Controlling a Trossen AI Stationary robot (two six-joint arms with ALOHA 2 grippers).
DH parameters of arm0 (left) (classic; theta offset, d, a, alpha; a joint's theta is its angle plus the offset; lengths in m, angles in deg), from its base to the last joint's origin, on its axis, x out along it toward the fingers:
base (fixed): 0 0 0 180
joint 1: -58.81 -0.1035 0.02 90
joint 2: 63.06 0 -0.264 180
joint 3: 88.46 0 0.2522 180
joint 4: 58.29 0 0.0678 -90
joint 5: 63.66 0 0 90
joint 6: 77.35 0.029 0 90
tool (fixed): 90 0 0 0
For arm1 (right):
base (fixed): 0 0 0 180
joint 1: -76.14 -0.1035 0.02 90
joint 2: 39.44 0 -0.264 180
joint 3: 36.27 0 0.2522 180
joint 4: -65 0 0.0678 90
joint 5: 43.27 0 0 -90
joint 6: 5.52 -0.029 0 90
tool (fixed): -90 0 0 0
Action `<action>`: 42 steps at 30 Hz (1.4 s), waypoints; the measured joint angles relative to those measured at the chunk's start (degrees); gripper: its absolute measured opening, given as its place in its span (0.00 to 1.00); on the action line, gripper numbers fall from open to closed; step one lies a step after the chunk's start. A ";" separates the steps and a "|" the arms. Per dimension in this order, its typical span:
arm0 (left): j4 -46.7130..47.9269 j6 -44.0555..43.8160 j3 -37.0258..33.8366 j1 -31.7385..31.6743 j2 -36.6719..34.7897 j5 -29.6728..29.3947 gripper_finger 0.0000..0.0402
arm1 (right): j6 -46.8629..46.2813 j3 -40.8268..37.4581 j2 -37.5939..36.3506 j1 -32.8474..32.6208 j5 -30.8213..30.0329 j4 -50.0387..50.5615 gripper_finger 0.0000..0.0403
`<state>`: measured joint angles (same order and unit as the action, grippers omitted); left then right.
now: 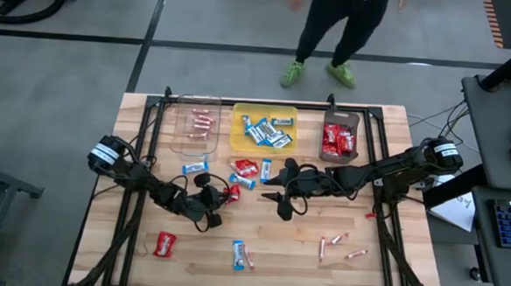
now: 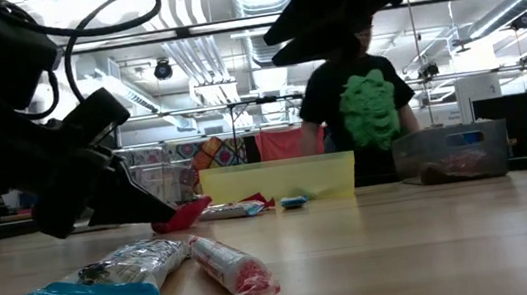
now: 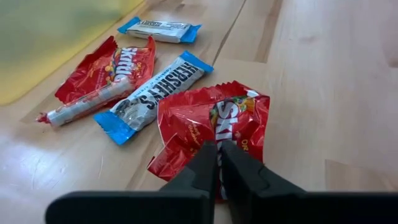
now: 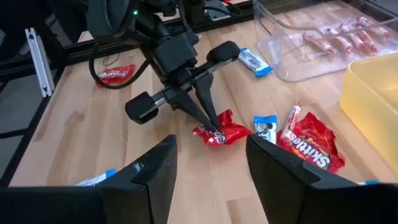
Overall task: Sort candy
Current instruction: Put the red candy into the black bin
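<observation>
Candy loose: four red, four blue, five sticks

In the left wrist view the closed tips of the left hand cover the near edge of the crumpled red packet, so how much wrapper sits between them cannot be told. At ten o'clock the yellow tray is blurred and cut by the frame. In the low view the left arm hides part of that packet, and the dark tray at three o'clock shows only vague reddish contents. The person behind the worktop is partly hidden by the arm overhead; from above, the picture's top edge cuts them off at twelve o'clock.
</observation>
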<state>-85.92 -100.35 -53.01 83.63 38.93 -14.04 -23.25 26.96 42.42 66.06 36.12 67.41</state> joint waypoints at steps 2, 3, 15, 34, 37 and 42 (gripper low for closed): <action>-0.02 0.52 0.00 0.23 -0.38 0.44 0.00 | -1.22 -0.10 0.02 0.00 0.02 0.02 0.45; -0.12 1.11 0.00 0.37 -0.61 0.69 0.00 | -2.17 -0.10 0.42 0.00 0.00 -0.13 0.45; -2.59 6.84 2.40 0.92 -2.53 0.86 0.00 | -24.75 1.16 12.74 2.64 5.49 -5.14 0.45; 5.71 5.03 4.08 1.72 -2.71 2.63 0.00 | -30.33 4.06 19.06 4.02 9.11 -7.51 0.55; 5.91 3.33 3.26 1.77 -2.71 4.56 0.00 | -30.72 5.81 22.08 4.02 9.18 -7.34 0.58; 5.46 2.34 2.50 1.93 -2.17 5.20 0.00 | -30.42 10.38 27.24 4.20 11.14 -7.30 0.62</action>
<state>-80.46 -98.02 -50.51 85.56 36.76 -8.84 -53.67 37.35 69.66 70.25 47.26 60.11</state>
